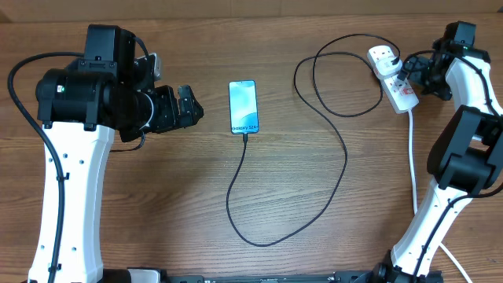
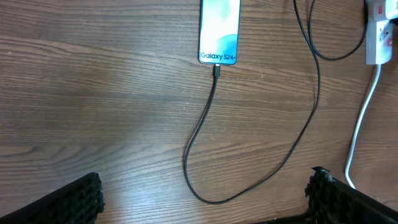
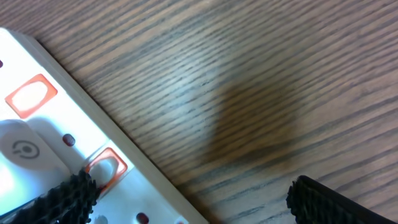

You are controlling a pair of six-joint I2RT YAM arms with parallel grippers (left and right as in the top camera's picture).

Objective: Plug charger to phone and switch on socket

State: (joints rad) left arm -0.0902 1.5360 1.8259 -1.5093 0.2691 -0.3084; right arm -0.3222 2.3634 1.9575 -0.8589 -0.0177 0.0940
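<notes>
The phone (image 1: 243, 107) was laid face-up at mid-table, the charger (image 1: 229, 203) seated in its near end and looped to the socket (image 1: 395, 88) at far right. The left gripper (image 1: 192, 108), left of the phone, was spread wide, empty. The right gripper (image 3: 189, 186) was held wide open over the socket, gripping nothing.

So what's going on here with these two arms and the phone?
Two robot arms are getting a phone charging. The phone lies screen up mid-table, with the black charger cable already plugged into its end and looping across to the white power strip. The right gripper hangs open over the strip, one finger right by a red switch; whether it touches is unclear. The left gripper is open and empty beside the phone.
</notes>
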